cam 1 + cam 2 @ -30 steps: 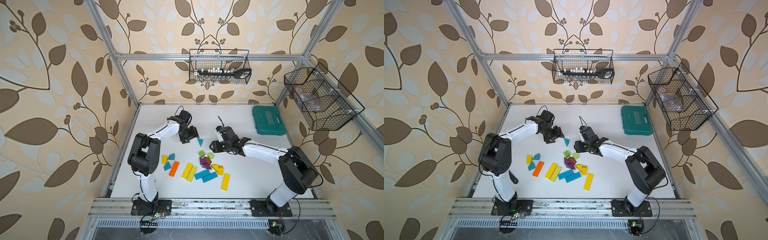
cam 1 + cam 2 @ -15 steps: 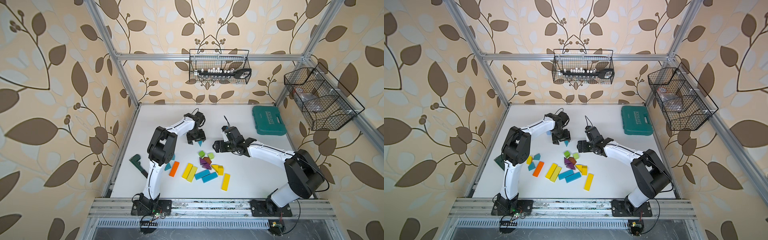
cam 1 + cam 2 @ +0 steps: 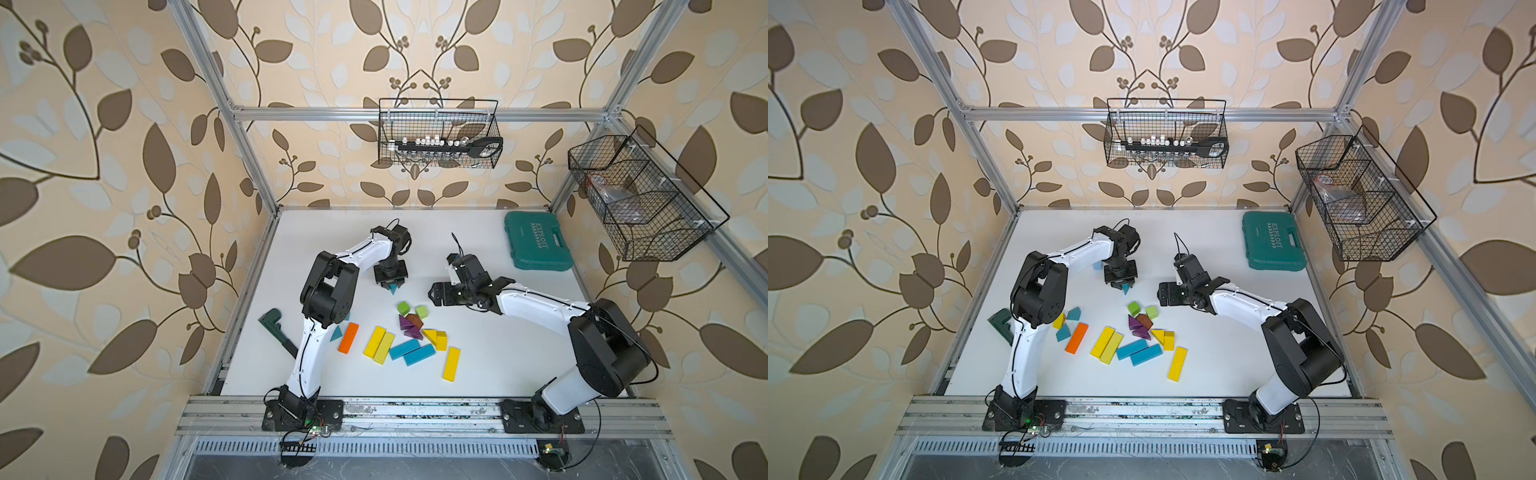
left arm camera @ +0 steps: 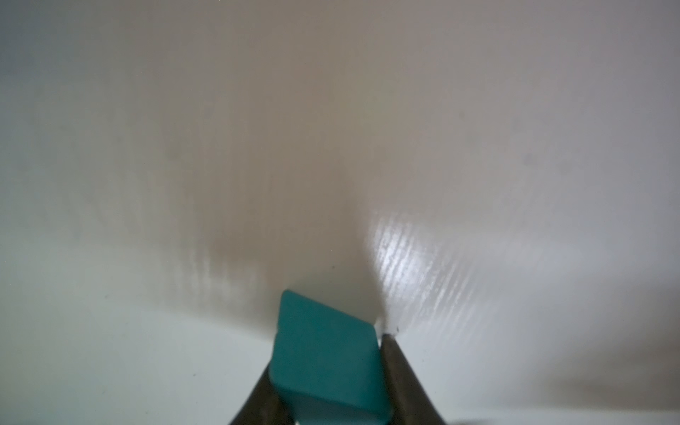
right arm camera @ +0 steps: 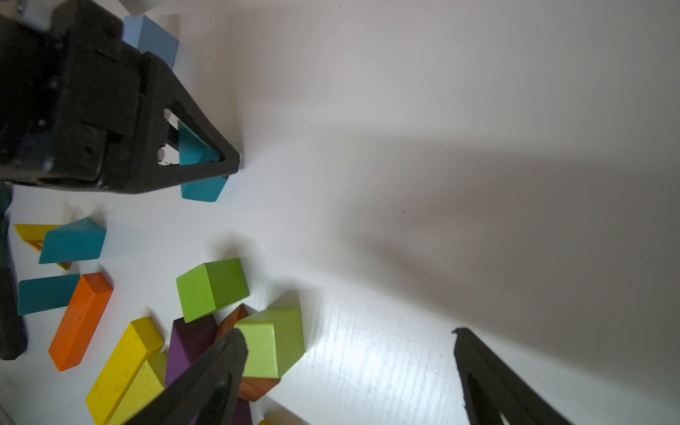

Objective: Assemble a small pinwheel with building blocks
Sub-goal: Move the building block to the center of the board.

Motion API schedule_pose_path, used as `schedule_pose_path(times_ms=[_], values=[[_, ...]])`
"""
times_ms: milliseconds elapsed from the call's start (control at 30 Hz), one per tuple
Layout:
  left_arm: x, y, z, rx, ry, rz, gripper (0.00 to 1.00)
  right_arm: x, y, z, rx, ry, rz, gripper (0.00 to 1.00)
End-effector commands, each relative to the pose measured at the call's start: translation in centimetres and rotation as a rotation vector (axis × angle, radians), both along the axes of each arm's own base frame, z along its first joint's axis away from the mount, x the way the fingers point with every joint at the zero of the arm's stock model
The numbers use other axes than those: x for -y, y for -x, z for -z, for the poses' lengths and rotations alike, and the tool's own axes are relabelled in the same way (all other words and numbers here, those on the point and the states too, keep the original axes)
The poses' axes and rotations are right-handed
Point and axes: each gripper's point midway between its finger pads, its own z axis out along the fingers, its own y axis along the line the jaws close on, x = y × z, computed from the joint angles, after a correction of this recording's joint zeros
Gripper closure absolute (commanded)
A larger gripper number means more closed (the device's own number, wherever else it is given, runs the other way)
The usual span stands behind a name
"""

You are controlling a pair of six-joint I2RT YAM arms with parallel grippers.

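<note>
Leaf-patterned wallpaper [image 3: 124, 137], white tabletop [image 3: 478, 224]

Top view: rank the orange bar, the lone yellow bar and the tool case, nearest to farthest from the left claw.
From the left claw, shut on a teal wedge:
1. Orange bar, toward the front and left.
2. Lone yellow bar, toward the front and right.
3. Tool case, far off at the back right.

On the bench [image 3: 498, 365]: block cluster [image 3: 409, 351] near-centre, two cubes [image 3: 403, 308] at its far edge. Just beyond them the left tool [image 3: 392, 286], a wedge [image 4: 327, 353] between its jaws. The right tool [image 3: 433, 296] is to its right. The case [image 3: 536, 241] lies far right, well apart.
</note>
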Motion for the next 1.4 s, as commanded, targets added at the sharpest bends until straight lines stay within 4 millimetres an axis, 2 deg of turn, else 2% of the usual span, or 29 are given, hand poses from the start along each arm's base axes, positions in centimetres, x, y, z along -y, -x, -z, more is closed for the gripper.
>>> schedule_pose_path(times_ms=[0, 233, 467, 733, 833, 900, 1000, 1033, 1133, 1200, 1367], values=[[-2.8, 1.1, -1.3, -0.003, -0.047, -0.044, 0.72, 0.1, 0.3, 0.0, 0.003, -0.015, -0.012, 0.10], [-7.8, 1.3, -1.3, -0.012, -0.048, -0.185, 0.79, -0.2, 0.3, 0.5, -0.010, -0.023, -0.014, 0.10], [-12.4, 0.7, -1.2, -0.035, -0.050, -0.314, 0.80, -0.1, 0.2, 0.8, -0.014, -0.015, -0.010, 0.10], [-16.0, -0.8, -0.9, -0.029, -0.043, -0.463, 0.79, 0.0, 0.2, 1.1, -0.021, -0.006, -0.012, 0.10], [-16.8, -1.6, -0.8, -0.019, -0.019, -0.537, 0.75, -0.2, 0.2, 1.1, -0.022, -0.007, -0.016, 0.10], [-17.2, -2.2, -0.7, -0.012, 0.000, -0.582, 0.66, -0.2, 0.2, 1.1, -0.023, -0.008, -0.021, 0.10], [-17.7, -3.1, -0.7, 0.003, 0.020, -0.624, 0.62, -0.3, 0.3, 1.1, -0.025, -0.005, -0.028, 0.10], [-17.9, -3.3, -0.7, 0.006, 0.022, -0.667, 0.56, -0.3, 0.3, 1.0, -0.022, -0.005, -0.030, 0.10], [-18.1, -3.8, -1.0, 0.027, 0.032, -0.699, 0.54, -0.2, 0.3, 0.7, -0.016, -0.005, -0.034, 0.09], [-18.2, -3.8, -1.2, 0.033, 0.034, -0.715, 0.37, -0.2, 0.3, 0.7, -0.013, -0.006, -0.035, 0.09], [-18.8, -2.7, -2.4, 0.059, 0.028, -0.696, 0.31, -0.2, 0.5, 0.3, -0.003, -0.017, -0.040, 0.09]])
